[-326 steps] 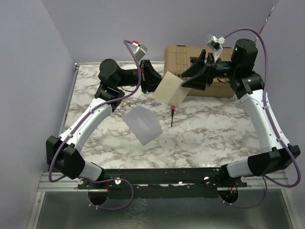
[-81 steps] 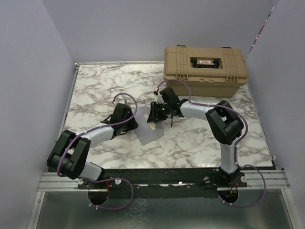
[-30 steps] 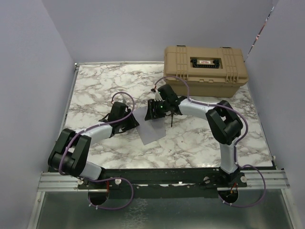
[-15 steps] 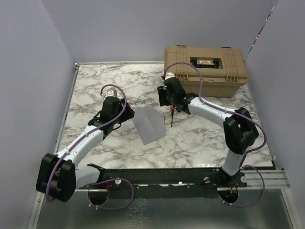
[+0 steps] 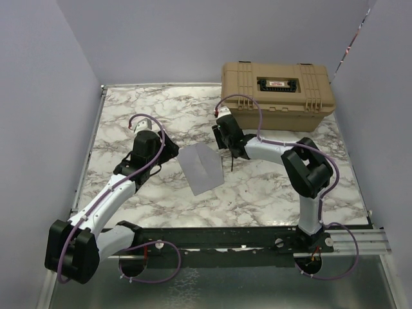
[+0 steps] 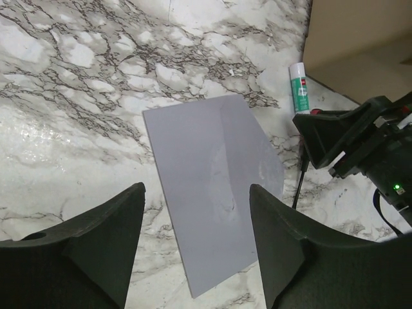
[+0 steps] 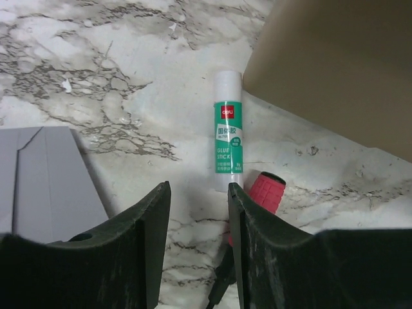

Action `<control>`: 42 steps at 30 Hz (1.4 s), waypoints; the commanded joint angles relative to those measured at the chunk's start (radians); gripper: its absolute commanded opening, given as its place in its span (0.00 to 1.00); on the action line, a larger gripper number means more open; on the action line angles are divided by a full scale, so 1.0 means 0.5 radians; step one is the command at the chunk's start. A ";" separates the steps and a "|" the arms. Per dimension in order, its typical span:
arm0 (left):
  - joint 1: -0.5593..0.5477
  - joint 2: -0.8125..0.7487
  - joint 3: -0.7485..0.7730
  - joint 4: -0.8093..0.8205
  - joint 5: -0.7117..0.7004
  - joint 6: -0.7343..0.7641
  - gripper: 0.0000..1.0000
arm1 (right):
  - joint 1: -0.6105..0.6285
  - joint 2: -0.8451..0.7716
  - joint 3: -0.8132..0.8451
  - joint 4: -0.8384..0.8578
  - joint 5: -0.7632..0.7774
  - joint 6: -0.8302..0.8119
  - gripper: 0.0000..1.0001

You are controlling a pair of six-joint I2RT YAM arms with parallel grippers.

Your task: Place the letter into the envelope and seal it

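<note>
On the marble-patterned bench point(image 5: 129, 116), mid-surface, between the two arms: the envelope point(image 5: 201, 166), grey, rectangular, lying flat, one long fold line running down its length, its long axis slanted toward the near right. The letter does not show in any view, and whether it sits inside the envelope cannot be told. Left gripper point(image 6: 196, 193): just beside the envelope's left edge in the overhead view, pointed across it. Its jaws stand wide apart with nothing between them, and the wrist camera shows the grey paper framed in the gap between the two dark fingers point(image 6: 96, 241). Right gripper point(image 7: 198, 193): near the envelope's far right corner, clear of the paper, jaws parted and holding nothing, the red-capped tool's shaft showing between them. Glue stick point(image 7: 227, 132): white tube with a green label, lying flat straight ahead of the right gripper and just beside the near wall of the tan case. Red-capped black tool point(image 7: 265, 191): lying on the bench, its ribbed red end just beside the near end of the glue stick, its thin black shaft running along the envelope's right side, apart from it. Tan case point(image 5: 277, 96): large, ribbed, lid shut, black handle on top, standing at the far right of the bench against the back wall.
</note>
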 commanded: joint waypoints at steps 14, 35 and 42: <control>0.013 -0.044 -0.057 0.009 0.105 -0.049 0.61 | -0.035 0.275 0.096 0.147 0.146 -0.102 0.43; 0.016 -0.114 0.103 0.054 0.069 0.048 0.87 | -0.081 -0.204 0.056 0.003 -0.360 0.089 0.00; 0.016 -0.081 0.248 0.442 0.455 -0.043 0.93 | -0.081 -0.643 -0.025 0.195 -1.106 0.400 0.00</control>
